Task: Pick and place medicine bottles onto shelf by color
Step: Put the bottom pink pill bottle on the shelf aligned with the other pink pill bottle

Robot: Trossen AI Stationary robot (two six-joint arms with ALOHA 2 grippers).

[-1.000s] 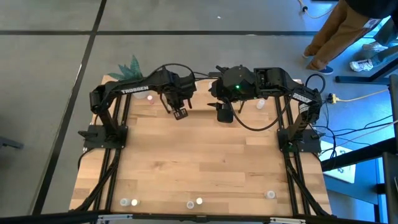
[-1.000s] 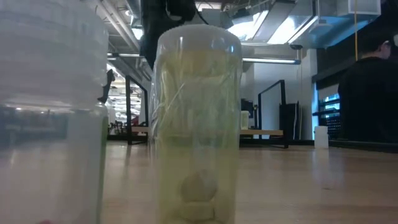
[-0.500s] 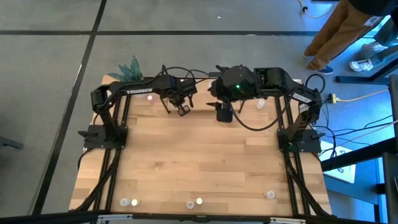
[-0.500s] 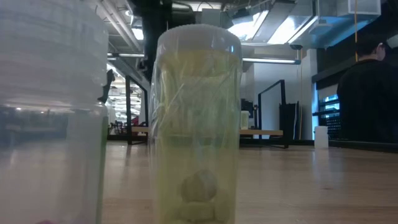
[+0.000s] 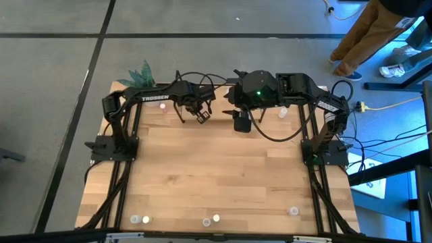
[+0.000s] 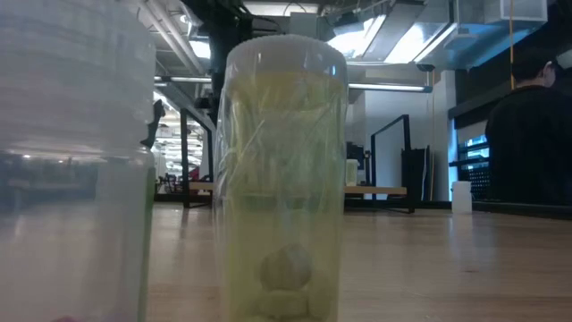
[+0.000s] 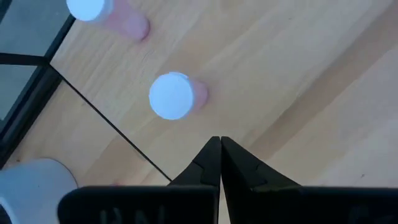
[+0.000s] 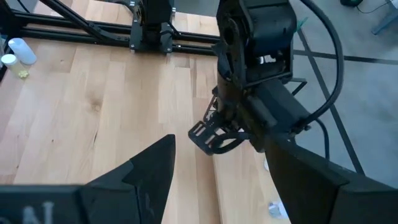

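Observation:
In the left wrist view two medicine bottles with pinkish bodies and white lids, one close (image 7: 172, 96) and one farther off (image 7: 102, 12), stand upright on light wood beside the shelf's thin black rod (image 7: 106, 121). My left gripper (image 7: 218, 140) (image 5: 201, 115) hovers shut and empty just short of the closer bottle. My right gripper (image 8: 227, 177) (image 5: 241, 123) hangs open and empty higher up at the far middle. Several more bottles (image 5: 211, 219) stand along the table's near edge. A yellow-green one (image 6: 284, 179) fills the low view.
A white pot (image 7: 31, 186) with a green plant (image 5: 142, 73) stands at the far left corner. A lone white bottle (image 5: 282, 113) stands at the far right under my right arm. Bare wood tabletop (image 5: 216, 169) spreads between the arms. A person (image 6: 532, 134) stands beyond the table.
My left gripper has sunk and gone toward the table's far edge, rolling at the wrist, and stays shut.

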